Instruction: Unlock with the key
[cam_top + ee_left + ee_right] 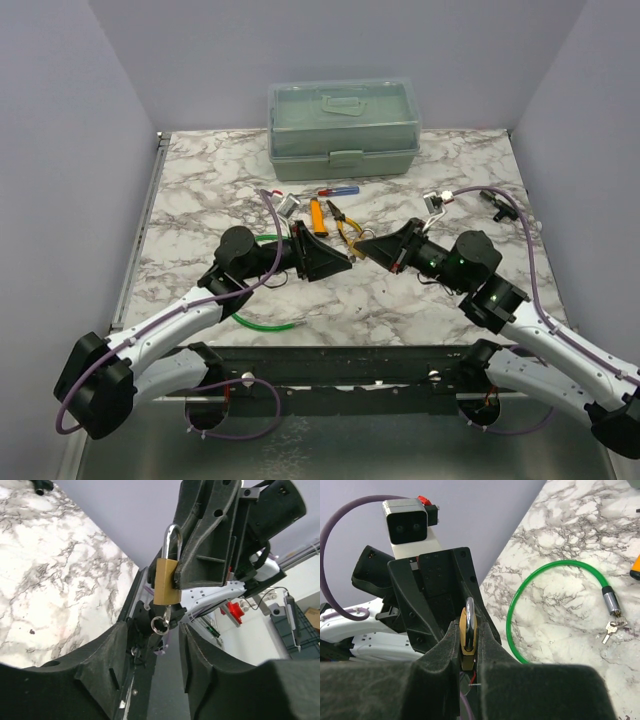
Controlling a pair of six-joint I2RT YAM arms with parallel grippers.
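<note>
My right fingers (437,660) pinch the brass padlock (468,630); my left fingers (100,670) are spread either side of its key (161,624).

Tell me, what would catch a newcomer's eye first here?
The two arms meet tip to tip over the middle of the marble table. There the right gripper pinches a brass padlock, and a small key sticks out of its underside, facing the left gripper's open fingers. A bright green cable loop lies near the left arm, and a pale green toolbox sits at the back edge.
</note>
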